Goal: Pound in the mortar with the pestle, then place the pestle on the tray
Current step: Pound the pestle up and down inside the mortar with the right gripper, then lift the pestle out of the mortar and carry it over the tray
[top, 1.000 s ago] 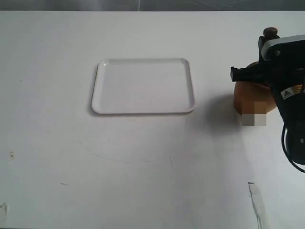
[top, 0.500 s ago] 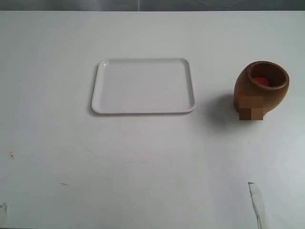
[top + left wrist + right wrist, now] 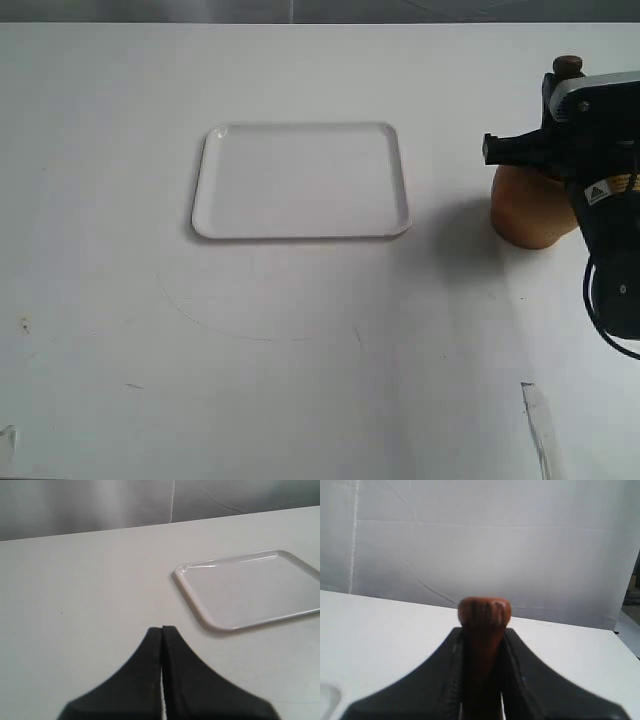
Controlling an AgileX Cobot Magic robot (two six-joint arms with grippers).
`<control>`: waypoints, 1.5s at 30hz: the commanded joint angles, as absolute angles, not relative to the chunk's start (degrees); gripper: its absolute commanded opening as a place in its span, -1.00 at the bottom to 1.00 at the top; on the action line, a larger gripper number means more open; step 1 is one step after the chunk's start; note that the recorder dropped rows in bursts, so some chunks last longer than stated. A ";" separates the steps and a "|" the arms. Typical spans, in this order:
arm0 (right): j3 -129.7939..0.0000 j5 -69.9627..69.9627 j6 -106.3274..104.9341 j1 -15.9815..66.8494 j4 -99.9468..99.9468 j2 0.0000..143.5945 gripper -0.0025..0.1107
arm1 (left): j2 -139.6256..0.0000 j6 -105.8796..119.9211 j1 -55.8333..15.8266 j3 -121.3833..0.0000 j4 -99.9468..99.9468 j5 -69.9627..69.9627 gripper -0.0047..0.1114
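The light-brown wooden mortar (image 3: 523, 212) stands at the right of the table, with my right arm (image 3: 600, 150) covering its mouth, so the red inside is hidden. My right gripper (image 3: 484, 630) is shut on the thin handle of the reddish-brown pestle (image 3: 484, 612). The pestle's knob (image 3: 568, 66) sticks up above the gripper, and its thick end is hidden. The white tray (image 3: 300, 180) lies bare left of the mortar and also shows in the left wrist view (image 3: 250, 587). My left gripper (image 3: 162, 629) is shut on nothing, off the tray's corner, and is out of the exterior view.
The white table (image 3: 300, 350) carries faint scratches and a grey scuff (image 3: 535, 420) near the front right. Its far edge (image 3: 300, 22) runs along the back, with a grey wall behind it.
Half a second ago the right arm was out of the exterior view and the mortar's mouth with red inside showed. The arm with the pestle is now back over the mortar, as one second ago.
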State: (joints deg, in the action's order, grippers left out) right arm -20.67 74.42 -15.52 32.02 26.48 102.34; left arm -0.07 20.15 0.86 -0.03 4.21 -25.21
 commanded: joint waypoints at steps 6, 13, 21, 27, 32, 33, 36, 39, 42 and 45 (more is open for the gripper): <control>-20.10 69.96 -16.47 32.09 24.69 87.02 -0.96 | 0.00 19.68 0.42 0.00 3.79 -25.03 -0.92; -22.90 66.74 -8.80 32.09 2.17 70.37 -0.96 | 0.00 19.68 0.42 0.00 3.79 -25.03 -0.92; -42.69 23.35 7.78 32.09 -14.56 74.22 -0.96 | 0.00 19.68 0.42 0.00 3.79 -25.03 -0.92; -50.60 17.10 17.16 34.52 -20.43 85.93 -0.96 | 0.00 19.68 0.42 0.00 3.79 -25.03 -0.92; -59.25 15.08 17.16 39.00 -20.32 99.00 -0.96 | 0.00 19.68 0.42 0.00 3.79 -25.03 -0.92; -61.04 14.18 17.63 39.56 -20.32 101.82 -0.96 | 0.00 19.68 0.42 0.00 3.79 -25.03 -0.92; -67.84 8.34 19.96 40.75 -20.32 109.29 -0.96 | 0.00 19.68 0.42 0.00 3.79 -25.03 -0.92; -74.76 0.72 20.32 41.82 -20.23 115.72 -0.96 | 0.00 19.68 0.42 0.00 3.79 -25.03 -0.92; -79.21 -4.16 20.32 42.75 -20.23 120.66 -0.96 | 0.00 19.68 0.42 0.00 3.79 -25.03 -0.92; -80.98 -4.55 20.32 43.44 -20.23 123.89 -0.96 | 0.00 19.68 0.42 0.00 3.79 -25.03 -0.92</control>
